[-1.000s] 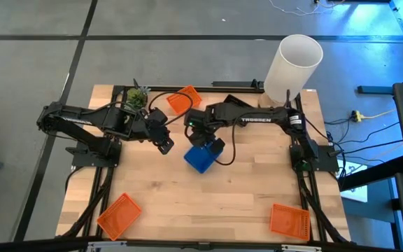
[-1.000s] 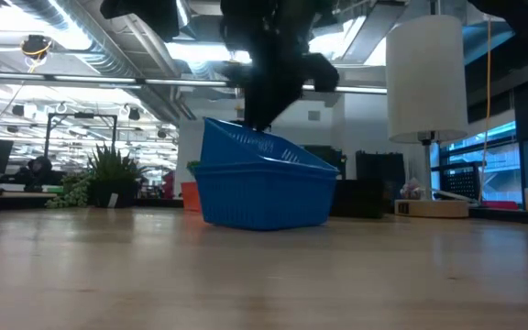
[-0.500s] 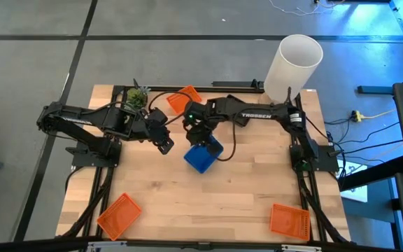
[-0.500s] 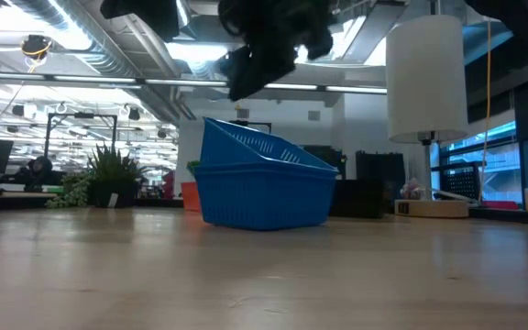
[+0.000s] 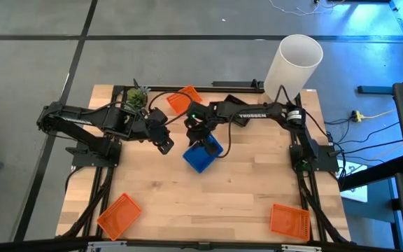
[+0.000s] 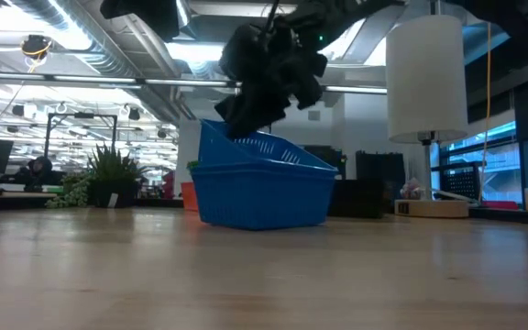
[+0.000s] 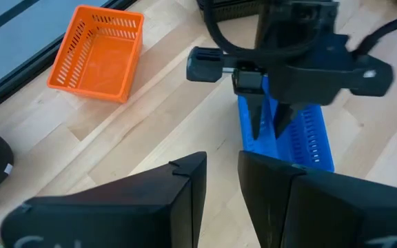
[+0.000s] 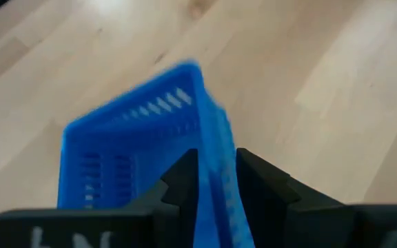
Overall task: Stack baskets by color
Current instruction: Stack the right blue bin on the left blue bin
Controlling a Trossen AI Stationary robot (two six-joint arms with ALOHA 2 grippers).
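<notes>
Straddling the blue basket's [image 8: 136,131] rim, right end effector [image 8: 216,180] parted.

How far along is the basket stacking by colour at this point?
Done: one blue mesh plastic basket sits tilted inside another mid-table. In hand: the right gripper straddles the upper basket's wall; the left gripper waits beside, open. Left: three orange mesh baskets lie apart, unstacked.
</notes>
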